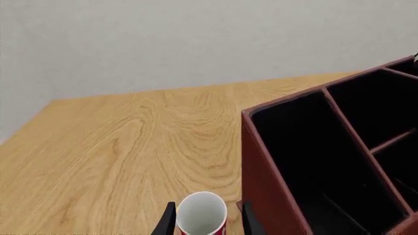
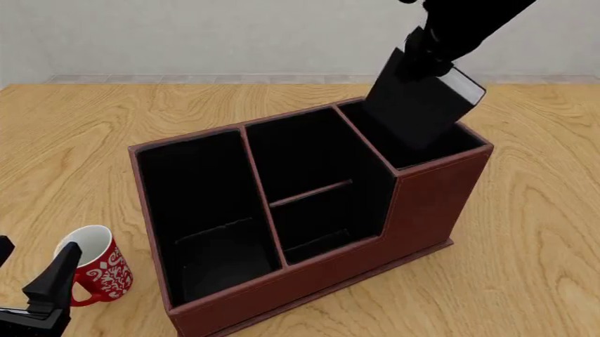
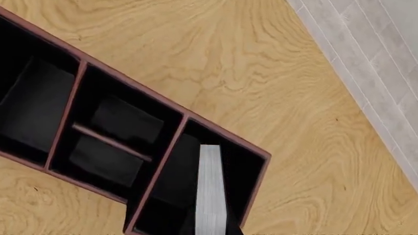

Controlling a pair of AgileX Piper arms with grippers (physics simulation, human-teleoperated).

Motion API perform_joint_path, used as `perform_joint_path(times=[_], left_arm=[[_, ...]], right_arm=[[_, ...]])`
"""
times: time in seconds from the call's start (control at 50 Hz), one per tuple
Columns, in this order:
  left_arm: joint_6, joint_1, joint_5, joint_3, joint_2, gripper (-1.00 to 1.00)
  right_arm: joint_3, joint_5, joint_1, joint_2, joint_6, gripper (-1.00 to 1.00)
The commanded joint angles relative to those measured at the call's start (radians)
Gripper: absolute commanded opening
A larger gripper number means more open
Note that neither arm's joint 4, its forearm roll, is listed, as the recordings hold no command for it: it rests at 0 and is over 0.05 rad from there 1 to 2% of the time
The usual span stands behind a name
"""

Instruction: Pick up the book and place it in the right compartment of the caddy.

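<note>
A pale grey wall backs a broad wood-grain surface (image 2: 84, 133), and a strip of pale tiled floor shows beyond its edge in the right wrist view. The caddy (image 2: 426, 203) sits around the middle of the surface, turned at an angle, its tall end toward the far right corner. The right compartment (image 2: 440, 144) is that tall end section, and the book (image 2: 417, 105) hangs tilted above it, lower corner already dipped inside the opening, white page edges facing up and right.

The book looks rigid and fairly heavy for its size, a hardcover that will not flex, though its smooth boards may slip in a pinch. A grip across the covers near the upper end, as here, seems the sensible hold, since it leaves the lower end free to enter the narrow slot.

The right arm comes down steeply from the far right edge, and the right hand (image 2: 424, 49) appears clamped on the book's top, though its black fingers merge with the black cover. The left hand (image 1: 209, 223) rests low near the front left corner, its fingers apart beside the red-and-white mug (image 2: 98, 270), not visibly touching it.
</note>
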Motion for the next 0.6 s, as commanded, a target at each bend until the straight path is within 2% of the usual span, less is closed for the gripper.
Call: perform_joint_path(times=[0.02,0.08,0.22,0.6], left_arm=[[0.005,0.007,0.007,0.000,0.000,1.00],[0.004,0.008,0.008,0.000,0.000,1.00],[0.003,0.010,0.011,0.000,0.000,1.00],[0.003,0.002,0.013,0.000,0.000,1.00]], right_arm=[[0.012,0.000,-0.015,0.011,0.001,-1.00],[0.018,0.000,-0.023,0.015,-0.007,-1.00],[0.013,0.000,-0.007,0.029,0.016,-1.00],[-0.002,0.000,0.008,0.076,0.032,-1.00]])
